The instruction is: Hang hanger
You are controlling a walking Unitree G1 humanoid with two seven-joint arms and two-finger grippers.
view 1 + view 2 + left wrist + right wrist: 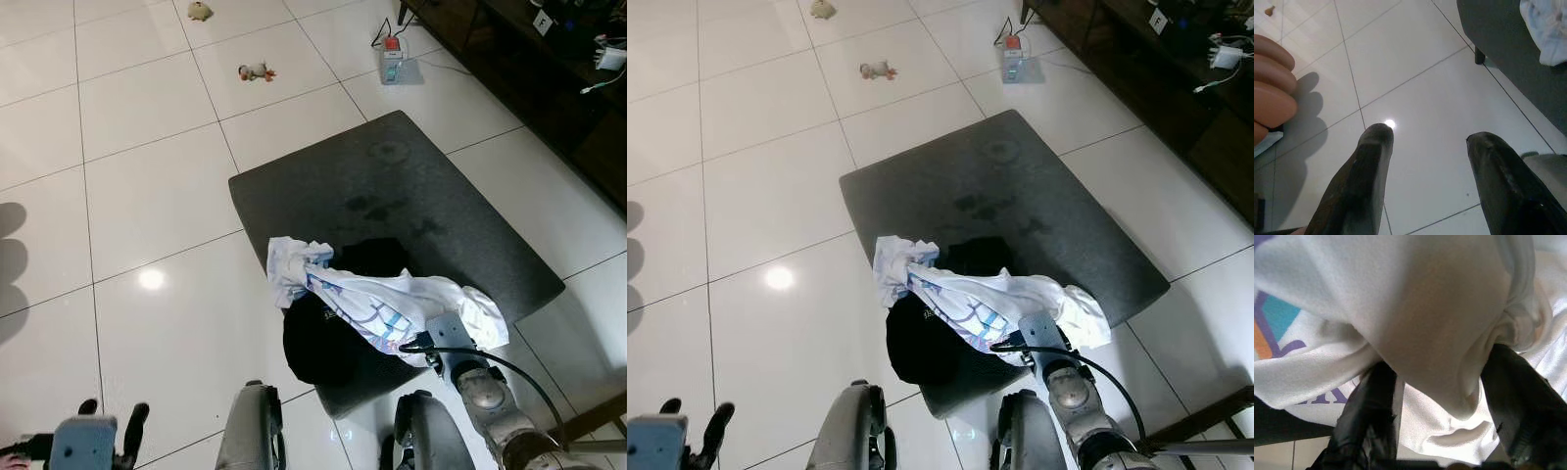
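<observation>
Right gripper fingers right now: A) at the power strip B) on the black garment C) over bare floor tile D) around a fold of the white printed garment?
D: the right gripper has its fingers either side of a white printed garment fold.

A white garment [392, 304] with purple, teal and orange print lies crumpled on the near part of the dark grey ottoman [392, 186], one bunched end twisted up at its left and the rest trailing right toward the ottoman's near right edge. Beneath it and just beside its left end sits a black garment [318, 343], rumpled in a rounded heap that spills over the ottoman's near edge. In the right wrist view the white fabric hangs in thick folds close against the two black fingers [1366, 416]; no hanger shape can be made out among the cloth.
</observation>
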